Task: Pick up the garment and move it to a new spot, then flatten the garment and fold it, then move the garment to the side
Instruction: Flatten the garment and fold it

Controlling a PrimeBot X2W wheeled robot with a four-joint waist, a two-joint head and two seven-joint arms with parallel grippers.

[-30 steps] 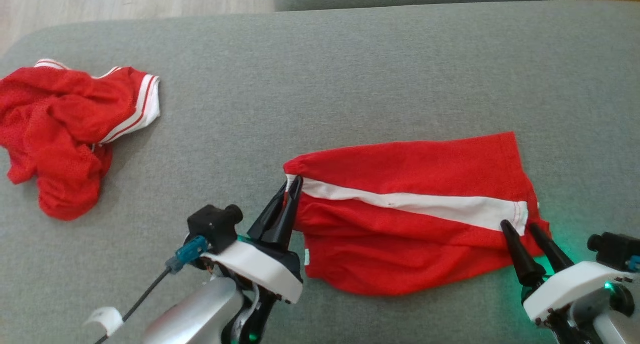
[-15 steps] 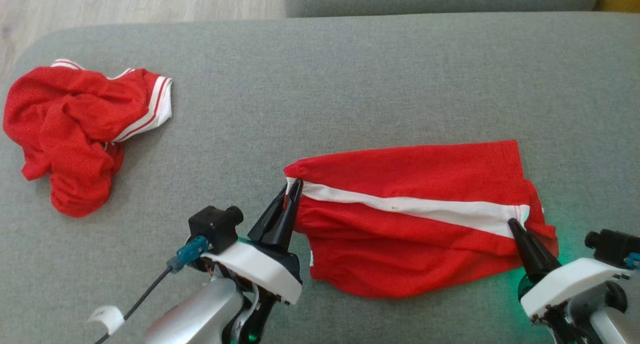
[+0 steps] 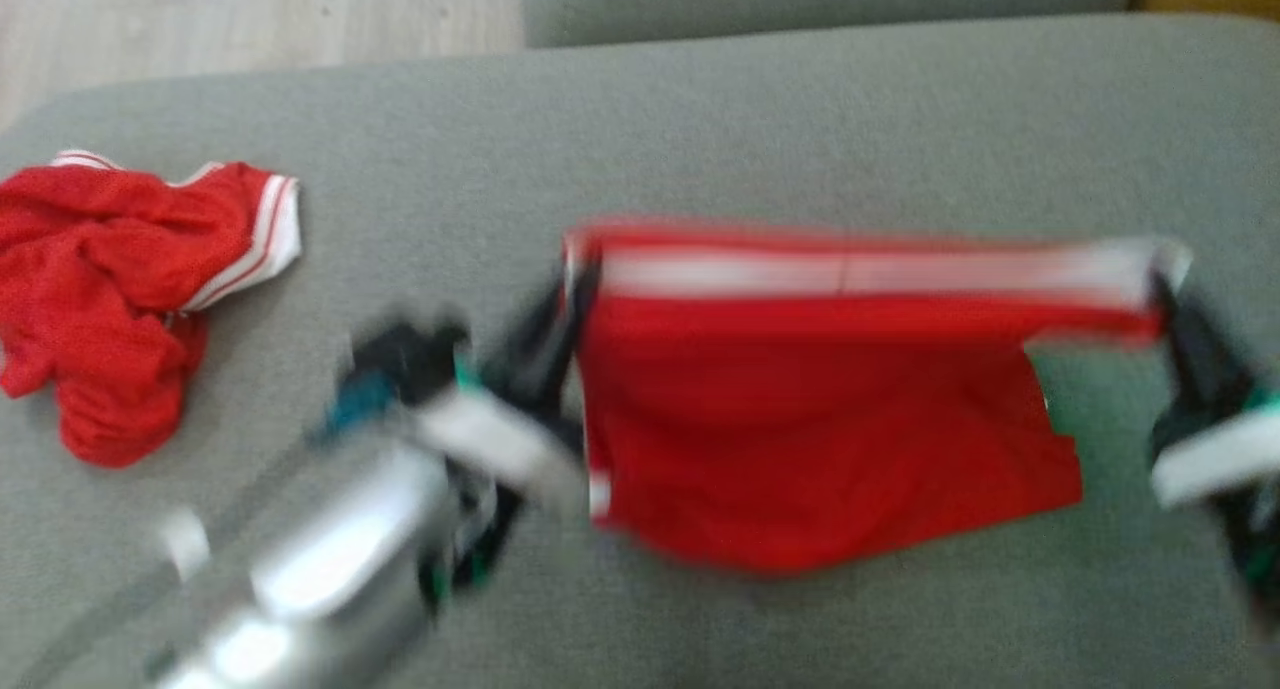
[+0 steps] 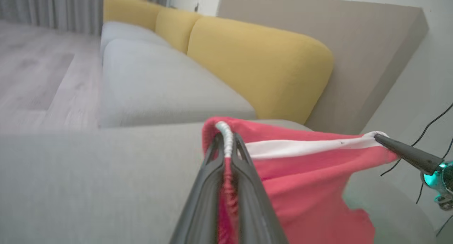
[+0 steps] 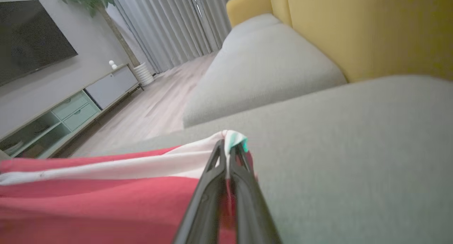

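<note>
The garment (image 3: 820, 419) is a pair of red shorts with a white side stripe, hanging stretched above the grey sofa seat (image 3: 700, 129). My left gripper (image 3: 575, 279) is shut on the stripe's left end, seen close in the left wrist view (image 4: 226, 137) with red cloth (image 4: 311, 187) draping to the right. My right gripper (image 3: 1160, 279) is shut on the stripe's right end; the right wrist view shows its fingers (image 5: 228, 150) pinching the white hem, the garment (image 5: 106, 201) trailing left. The head view is blurred by motion.
A second crumpled red garment with white trim (image 3: 110, 289) lies at the seat's left end. Yellow back cushions (image 4: 254, 63) rise behind the seat. Wooden floor (image 3: 250, 19) lies beyond the sofa's far left edge. A TV cabinet (image 5: 70, 109) stands across the room.
My right gripper closed on the stripe's right end. Both grippers then lifted the garment off the seat, pulling the stripe taut and level, so the shorts now hang below it.
</note>
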